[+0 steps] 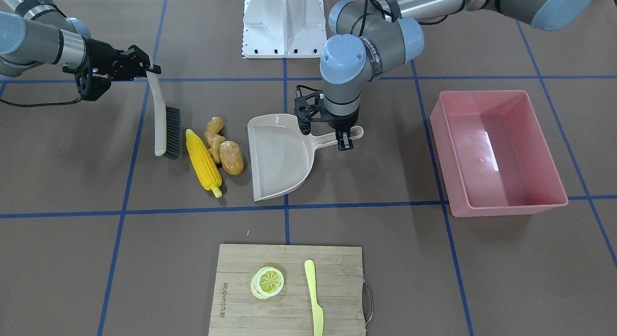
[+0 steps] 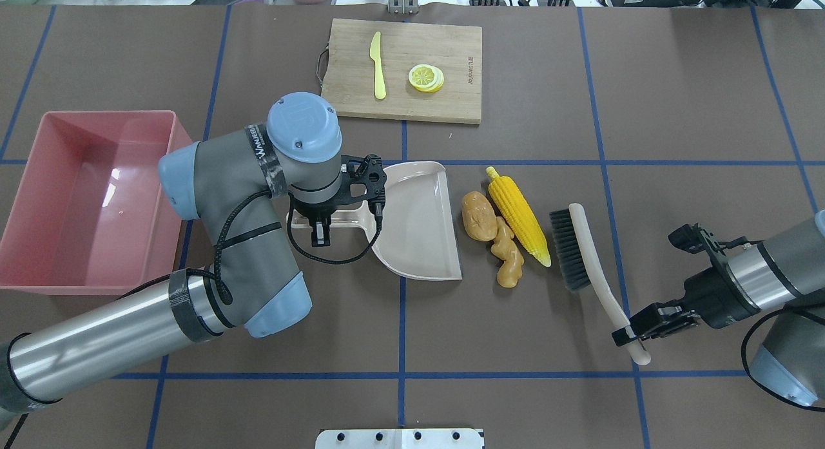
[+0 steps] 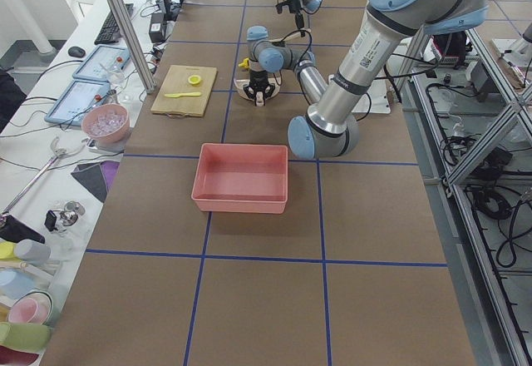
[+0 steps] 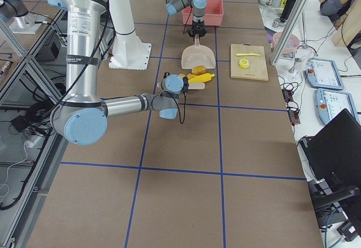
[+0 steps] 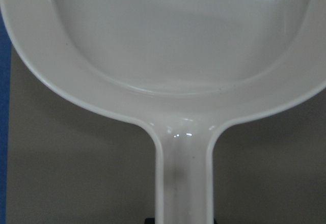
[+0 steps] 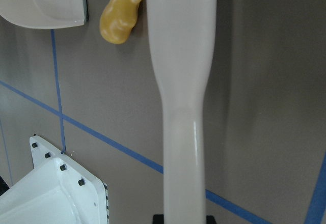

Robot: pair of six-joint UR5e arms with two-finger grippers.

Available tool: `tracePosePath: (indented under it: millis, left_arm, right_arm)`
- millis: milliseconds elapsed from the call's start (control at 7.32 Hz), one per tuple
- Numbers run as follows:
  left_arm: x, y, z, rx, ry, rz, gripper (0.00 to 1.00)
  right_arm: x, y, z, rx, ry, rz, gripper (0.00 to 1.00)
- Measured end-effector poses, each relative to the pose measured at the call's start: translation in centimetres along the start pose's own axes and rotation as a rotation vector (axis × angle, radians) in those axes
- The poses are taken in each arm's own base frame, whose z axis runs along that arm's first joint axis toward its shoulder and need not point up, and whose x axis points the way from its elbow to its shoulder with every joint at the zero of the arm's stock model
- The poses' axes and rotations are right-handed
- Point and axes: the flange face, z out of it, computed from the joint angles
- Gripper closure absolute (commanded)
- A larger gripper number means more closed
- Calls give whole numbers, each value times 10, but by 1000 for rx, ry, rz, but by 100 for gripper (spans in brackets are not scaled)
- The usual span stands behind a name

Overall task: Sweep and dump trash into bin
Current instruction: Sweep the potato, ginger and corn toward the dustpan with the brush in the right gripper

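The trash lies in a row on the table: a yellow corn cob [image 2: 517, 216], a tan ginger root [image 2: 508, 259] and a brown-orange potato [image 2: 479, 216]. It sits between the beige dustpan [image 2: 419, 223] and a brush [image 2: 583, 249]. My left gripper [image 2: 320, 227] is shut on the dustpan's handle, and the pan rests flat with its mouth toward the potato. My right gripper [image 2: 635, 333] is shut on the brush's handle, with the bristles on the table just beside the corn. The pink bin [image 2: 97, 204] stands empty at the far left, beyond my left arm.
A wooden cutting board [image 2: 445, 49] at the table's far edge carries a lemon slice [image 2: 426, 77] and a yellow plastic knife [image 2: 378, 75]. The white robot base plate [image 2: 399, 438] is at the near edge. Blue tape lines cross the brown table.
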Motion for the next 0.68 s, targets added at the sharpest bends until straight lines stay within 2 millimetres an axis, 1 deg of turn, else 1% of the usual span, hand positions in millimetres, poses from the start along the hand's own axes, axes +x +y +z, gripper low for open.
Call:
tracePosePath:
  millis: [410, 683]
  left_arm:
    - [-2, 1, 0, -1, -2, -2, 100]
    - [-2, 2, 0, -1, -2, -3, 100]
  right_arm:
    - [-8, 5, 21, -36, -6, 6, 100]
    - [-17, -1, 38, -53, -12, 2, 100]
